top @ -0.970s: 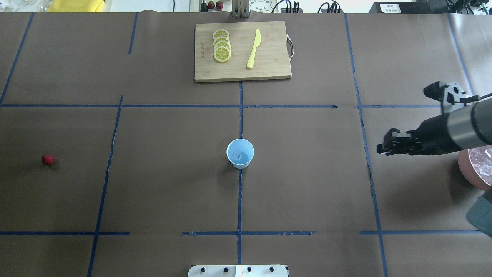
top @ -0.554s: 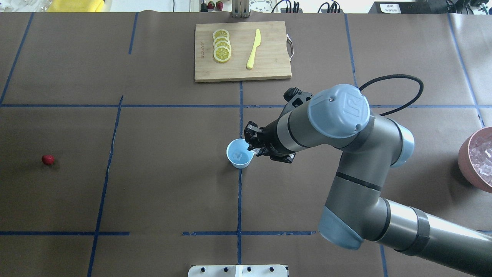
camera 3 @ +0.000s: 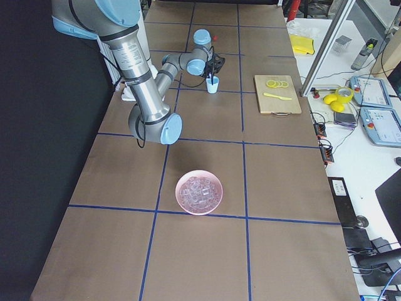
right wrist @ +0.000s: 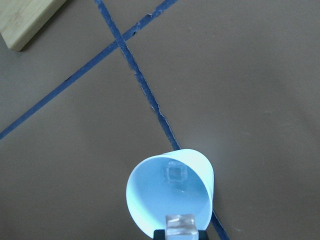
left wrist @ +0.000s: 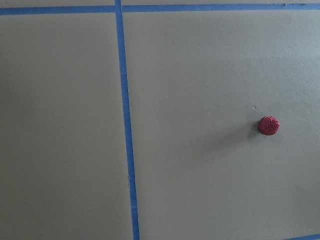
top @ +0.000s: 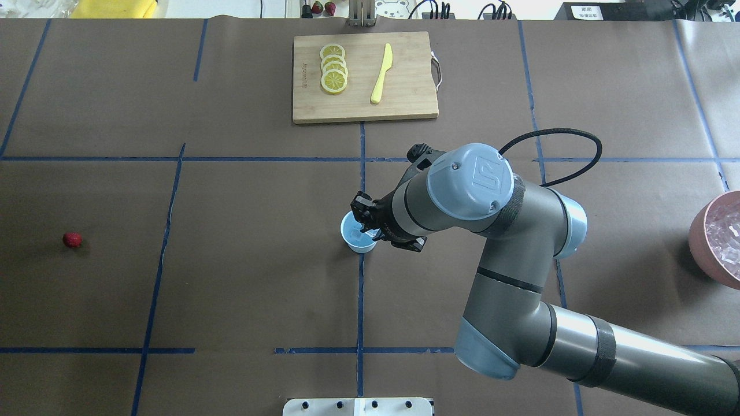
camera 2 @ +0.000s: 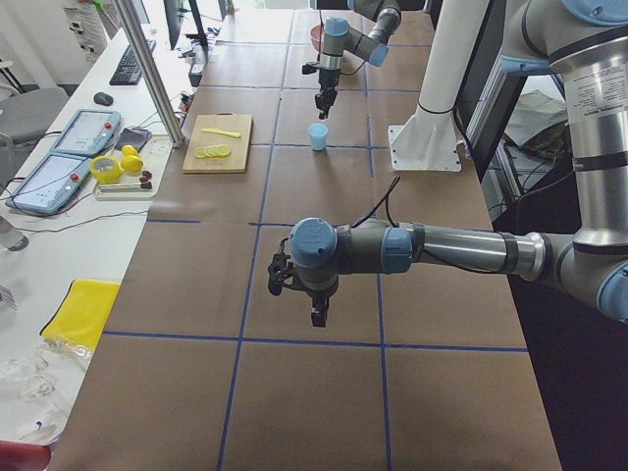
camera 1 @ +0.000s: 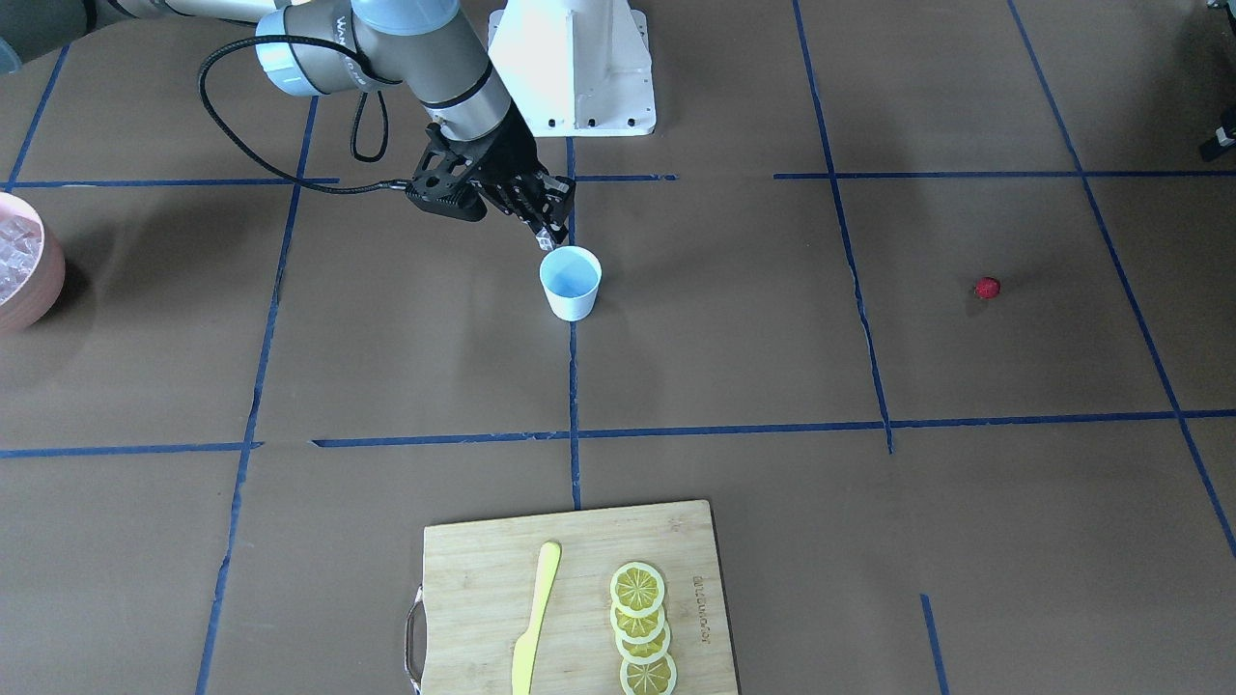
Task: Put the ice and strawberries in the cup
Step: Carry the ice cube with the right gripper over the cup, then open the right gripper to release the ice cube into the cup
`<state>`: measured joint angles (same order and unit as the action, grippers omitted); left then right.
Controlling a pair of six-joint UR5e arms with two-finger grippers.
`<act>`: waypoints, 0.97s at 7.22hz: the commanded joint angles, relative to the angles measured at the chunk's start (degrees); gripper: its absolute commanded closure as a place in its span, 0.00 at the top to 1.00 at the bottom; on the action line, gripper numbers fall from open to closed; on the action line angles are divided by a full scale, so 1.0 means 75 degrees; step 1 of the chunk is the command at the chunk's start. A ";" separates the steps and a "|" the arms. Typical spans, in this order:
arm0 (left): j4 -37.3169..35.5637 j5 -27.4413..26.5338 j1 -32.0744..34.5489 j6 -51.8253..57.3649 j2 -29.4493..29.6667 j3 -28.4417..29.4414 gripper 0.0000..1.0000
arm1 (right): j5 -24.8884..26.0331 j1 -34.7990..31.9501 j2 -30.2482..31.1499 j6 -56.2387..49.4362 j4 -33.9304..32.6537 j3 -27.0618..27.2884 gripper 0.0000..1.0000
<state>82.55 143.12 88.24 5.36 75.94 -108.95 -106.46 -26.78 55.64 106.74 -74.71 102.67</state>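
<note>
The white cup [top: 358,240] with a pale blue inside stands at the table's middle and holds one ice cube [right wrist: 174,173]. It also shows in the front view [camera 1: 570,282]. My right gripper [top: 364,222] hangs just over the cup's rim, shut on a second clear ice cube [right wrist: 181,225]. The red strawberry [top: 72,239] lies alone far to the left, and shows in the left wrist view [left wrist: 268,125]. My left gripper [camera 2: 316,312] shows only in the exterior left view, and it is open.
A pink bowl [top: 717,237] of ice stands at the right edge. A wooden cutting board [top: 404,98] with lemon slices [top: 333,75] and a yellow knife [top: 381,73] lies at the far middle. The robot base [camera 1: 572,68] is at the near edge.
My right arm has swung left from beside the pink bowl to above the cup, carrying an ice cube. The cup and strawberry have not moved.
</note>
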 commanded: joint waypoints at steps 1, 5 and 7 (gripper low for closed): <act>0.0009 0.0030 0.0000 0.0000 0.0000 -0.0005 1.00 | 0.0015 0.0008 -0.0094 -0.0028 0.0000 -0.0177 0.06; -0.0002 0.0030 0.0000 0.0000 0.0000 -0.0005 1.00 | 0.0015 0.0008 -0.0305 -0.0064 0.0000 -0.0518 0.46; -0.0002 0.0030 0.0000 0.0000 -0.0011 -0.0005 1.00 | 0.0027 0.0008 -0.0317 -0.0064 0.0000 -0.0576 0.63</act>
<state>82.53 143.35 88.24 5.36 75.87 -109.00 -106.33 -26.72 53.33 106.27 -74.74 98.60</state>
